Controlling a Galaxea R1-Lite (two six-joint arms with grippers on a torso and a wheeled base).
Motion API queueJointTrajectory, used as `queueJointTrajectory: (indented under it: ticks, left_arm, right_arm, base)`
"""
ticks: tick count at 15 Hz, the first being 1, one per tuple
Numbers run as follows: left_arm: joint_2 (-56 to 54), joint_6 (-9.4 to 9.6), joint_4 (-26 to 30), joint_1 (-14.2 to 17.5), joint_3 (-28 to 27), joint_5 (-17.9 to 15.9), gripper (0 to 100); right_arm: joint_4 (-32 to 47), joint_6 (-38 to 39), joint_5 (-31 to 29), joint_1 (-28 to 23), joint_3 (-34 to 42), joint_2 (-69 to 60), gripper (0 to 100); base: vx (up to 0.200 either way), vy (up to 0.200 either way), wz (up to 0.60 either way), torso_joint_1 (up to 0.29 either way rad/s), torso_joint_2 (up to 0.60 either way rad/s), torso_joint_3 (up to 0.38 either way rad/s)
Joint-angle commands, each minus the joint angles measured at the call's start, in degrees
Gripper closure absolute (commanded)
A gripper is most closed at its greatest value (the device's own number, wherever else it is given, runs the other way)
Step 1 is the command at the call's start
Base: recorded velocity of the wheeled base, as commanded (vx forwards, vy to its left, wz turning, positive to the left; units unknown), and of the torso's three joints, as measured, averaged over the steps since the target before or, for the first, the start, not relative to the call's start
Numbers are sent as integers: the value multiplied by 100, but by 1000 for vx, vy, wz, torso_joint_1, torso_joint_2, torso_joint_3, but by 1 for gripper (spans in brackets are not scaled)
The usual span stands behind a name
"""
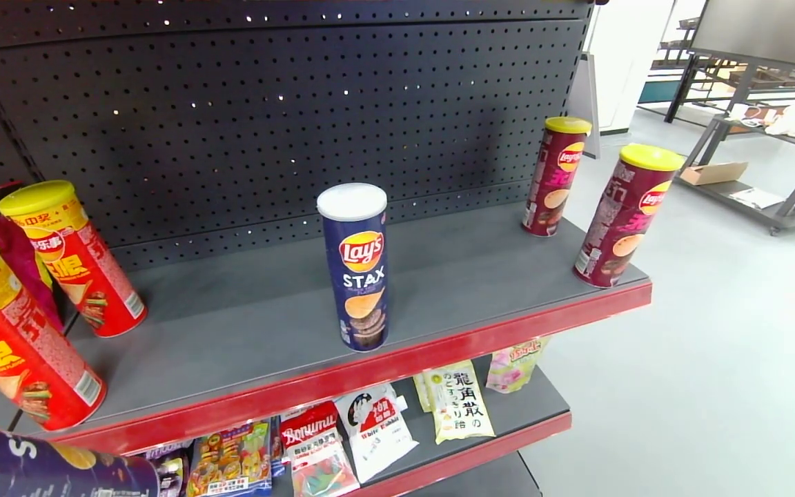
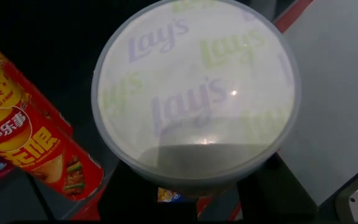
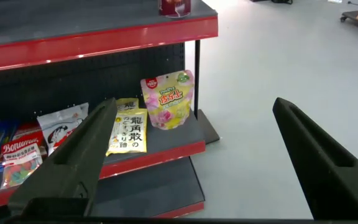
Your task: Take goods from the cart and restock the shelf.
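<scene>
While the left gripper (image 2: 194,186) holds the blue can (image 1: 32,466) lying sideways, the shelf (image 1: 246,324) sits up ahead of it; the right gripper (image 3: 197,168) gapes wide.

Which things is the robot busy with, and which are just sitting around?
Job: held blue can, grey shelf, standing blue can.
Lying about: red cans, maroon cans, snack bags below, carton on the far rack.
</scene>
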Motion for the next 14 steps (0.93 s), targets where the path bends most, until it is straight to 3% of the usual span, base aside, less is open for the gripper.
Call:
queueJointTrajectory:
  ticks: [1, 6, 8, 11, 14]
  left_arm:
    - [188, 1, -16, 7, 5, -52, 100]
    - [663, -26, -297, 7, -30, -61, 100]
    - [777, -43, -306, -240, -12, -52, 100]
    - [1129, -263, -490, -380, -100, -44, 100]
    - [2500, -289, -1984, -398, -162, 220, 100]
  right_arm:
    - [-1, 2, 4, 1, 1, 5, 0]
    - [-1, 2, 4, 1, 1, 5, 0]
    - [-1, 2, 4, 1, 1, 5, 0]
    - [-1, 2, 4, 1, 10, 5, 0]
    - [-1, 2, 4, 1, 1, 5, 0]
  base:
    - [0, 0, 0, 0, 0, 0]
    - [0, 0, 0, 0, 0, 0]
    - [0, 0, 0, 0, 0, 0]
    - [0, 0, 0, 0, 0, 0]
    - [0, 0, 0, 0, 0, 0]
